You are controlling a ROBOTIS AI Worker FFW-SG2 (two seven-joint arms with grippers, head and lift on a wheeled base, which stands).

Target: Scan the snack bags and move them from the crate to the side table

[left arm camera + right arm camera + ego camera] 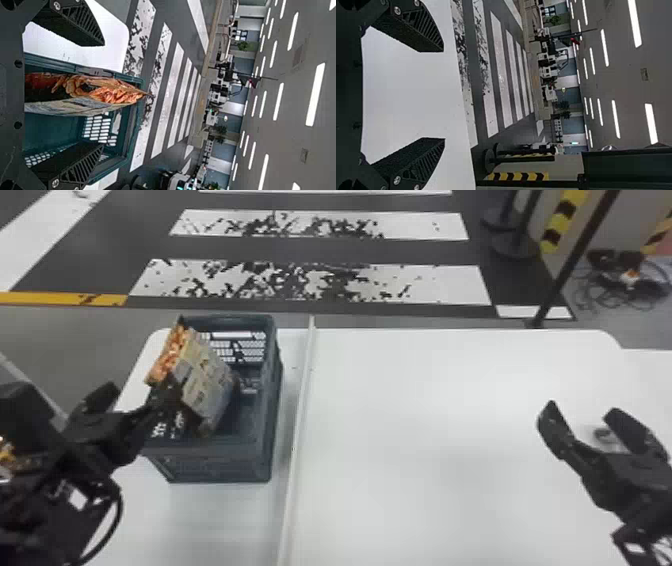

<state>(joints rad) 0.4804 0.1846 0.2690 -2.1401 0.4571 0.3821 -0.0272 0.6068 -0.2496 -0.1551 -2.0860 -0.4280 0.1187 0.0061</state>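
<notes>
In the head view my left gripper (134, 396) is at the near left side of the crate (220, 462), its fingers open. A snack bag (205, 382), black and grey with orange food printed on it, stands tilted inside the crate and rises above its rim. In the left wrist view the bag (99, 93) is seen edge-on between the widely spread fingers of my left gripper (104, 95), and the crate (132, 138) is around it. Over the right of the white table, my right gripper (581, 410) waits open, holding nothing; its fingers (429, 29) are far apart in the right wrist view.
The white tabletop (440, 440) extends right of the crate, with a raised pale strip (300, 405) running front to back beside it. Black posts (575, 265) stand on the floor beyond the table's right rear. Something orange and yellow (6, 452) lies at the far left edge.
</notes>
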